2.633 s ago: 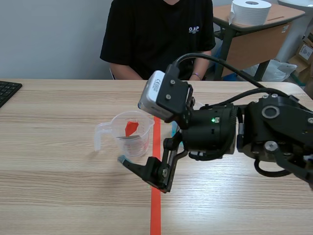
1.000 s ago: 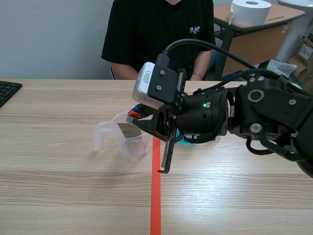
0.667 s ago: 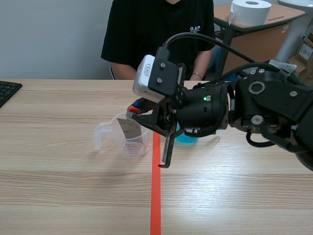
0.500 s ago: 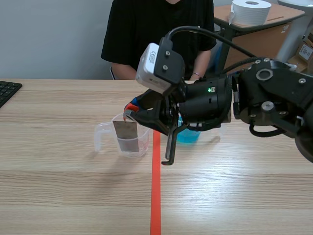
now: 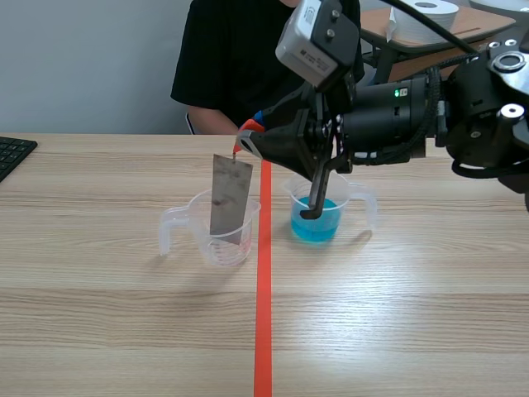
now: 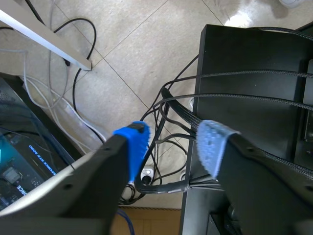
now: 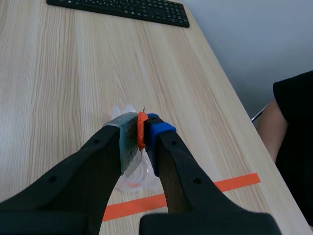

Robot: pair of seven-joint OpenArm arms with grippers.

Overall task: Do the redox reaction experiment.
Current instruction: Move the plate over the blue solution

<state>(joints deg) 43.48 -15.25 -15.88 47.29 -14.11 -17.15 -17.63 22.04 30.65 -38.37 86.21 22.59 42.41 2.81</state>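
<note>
Right tool [image 5: 246, 139] pinches metal strip [image 5: 230, 198] hanging into clear beaker [image 5: 216, 240], beside the blue-liquid beaker [image 5: 321, 222].

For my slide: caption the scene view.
Right gripper holds a grey metal strip upright at the clear beaker.

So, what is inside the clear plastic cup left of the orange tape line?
The lower end of a flat grey metal strip, hanging from the right gripper. The strip hides part of the cup; clear liquid cannot be told.
</note>
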